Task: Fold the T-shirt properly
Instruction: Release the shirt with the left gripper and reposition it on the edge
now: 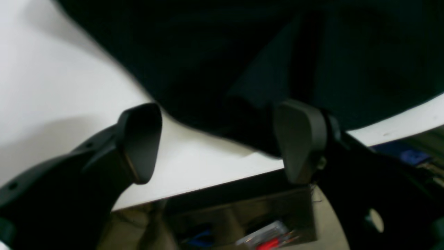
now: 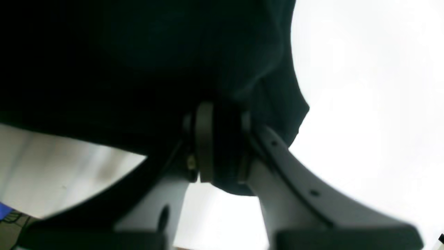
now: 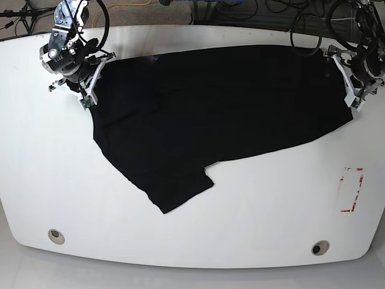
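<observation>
Left wrist view: the left gripper [image 1: 222, 142] is gaping wide over the large black cloth T-shirt [image 1: 215, 55] (print hidden) near the white table [image 1: 52, 80] edge. Right wrist view: the right gripper [image 2: 222, 146] is pinching the cloth. Base view: the shirt is lying spread, one sleeve trailing.

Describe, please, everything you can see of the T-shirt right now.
The T-shirt is plain black soft cloth, spread mostly flat across the far half of the white table; no print shows. One sleeve juts toward the near edge. The right gripper is clamped on cloth at one end. The left gripper is open at the other, cloth lying between its fingers.
</observation>
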### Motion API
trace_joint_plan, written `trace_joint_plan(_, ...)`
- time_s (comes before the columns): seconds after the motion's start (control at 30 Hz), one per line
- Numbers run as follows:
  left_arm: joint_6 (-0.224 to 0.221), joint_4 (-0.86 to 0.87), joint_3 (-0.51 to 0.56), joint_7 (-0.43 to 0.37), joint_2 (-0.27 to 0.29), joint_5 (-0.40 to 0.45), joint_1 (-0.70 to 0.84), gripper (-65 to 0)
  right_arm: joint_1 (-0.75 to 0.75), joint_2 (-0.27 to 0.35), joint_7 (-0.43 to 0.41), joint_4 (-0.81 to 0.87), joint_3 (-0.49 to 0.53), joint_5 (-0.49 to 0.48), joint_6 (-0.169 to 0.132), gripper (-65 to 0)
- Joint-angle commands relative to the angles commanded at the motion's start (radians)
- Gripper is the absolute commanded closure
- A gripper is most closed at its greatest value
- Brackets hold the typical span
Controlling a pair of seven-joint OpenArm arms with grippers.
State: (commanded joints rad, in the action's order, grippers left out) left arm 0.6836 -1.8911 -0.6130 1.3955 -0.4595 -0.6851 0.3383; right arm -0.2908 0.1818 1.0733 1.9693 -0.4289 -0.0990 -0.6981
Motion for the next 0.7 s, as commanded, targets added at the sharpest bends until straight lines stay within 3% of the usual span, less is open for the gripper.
trace_joint_plan(0.2, 0.015, -0.003, -0.13, 0.001, -0.009, -0.144, 0.0, -50.0, 0.0, -0.003, 0.0, 0.002, 0.0, 0.0, 0.0, -9.7)
trace_joint_plan(0.37, 0.015, -0.003, -0.129, 0.001, 0.021, -0.29, 0.017, -50.0, 0.0, -0.005, 0.0, 0.002, 0.003, 0.0, 0.0, -9.5)
trace_joint_plan(0.7, 0.015, -0.005, -0.08, 0.001, 0.155, -0.308, 0.043, -49.9, 0.002, -0.006, -0.002, 0.002, 0.006, -0.008, 0.0, -9.5)
